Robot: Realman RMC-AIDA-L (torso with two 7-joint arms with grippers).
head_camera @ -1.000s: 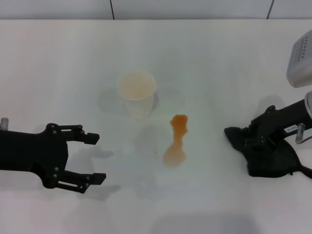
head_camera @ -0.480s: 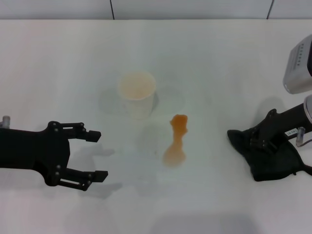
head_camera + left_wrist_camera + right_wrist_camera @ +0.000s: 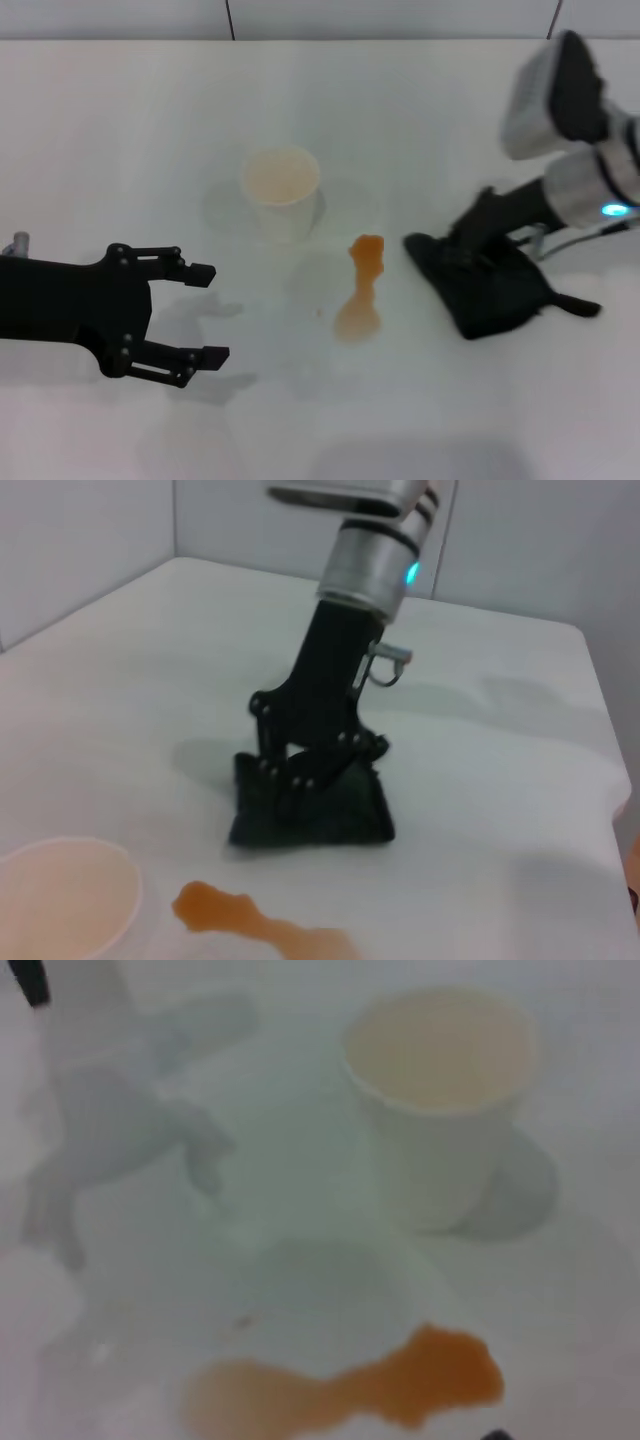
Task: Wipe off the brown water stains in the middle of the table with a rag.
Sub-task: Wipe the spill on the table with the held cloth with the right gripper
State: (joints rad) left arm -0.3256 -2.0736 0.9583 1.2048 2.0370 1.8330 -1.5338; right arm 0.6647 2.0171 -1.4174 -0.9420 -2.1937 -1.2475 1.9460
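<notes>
**Rag close beside the stain, on the right arm's side**

The stain (image 3: 360, 288) lay mid-table, an orange-brown translucent patch with its long axis running roughly 12 to 6 o'clock in the head view: a small blob at the far end, a narrow neck, and a wider, paler pool at the near end. It looked thin and wet, not yet touched by cloth. The rag (image 3: 487, 290), black and crumpled flat on the table (image 3: 120, 120), sat at the stain's 3 o'clock, near but not touching. The right gripper (image 3: 470, 245) pressed down on the rag; whether its fingers pinched the cloth I could not tell. A sweep toward 9 o'clock, across the stain's length, would likely meet it. A cup (image 3: 281, 190) stood at the stain's 11 o'clock, apart from it. The left gripper (image 3: 200, 312) hung at 8 o'clock, farther off, fingers spread wide and empty.
</notes>
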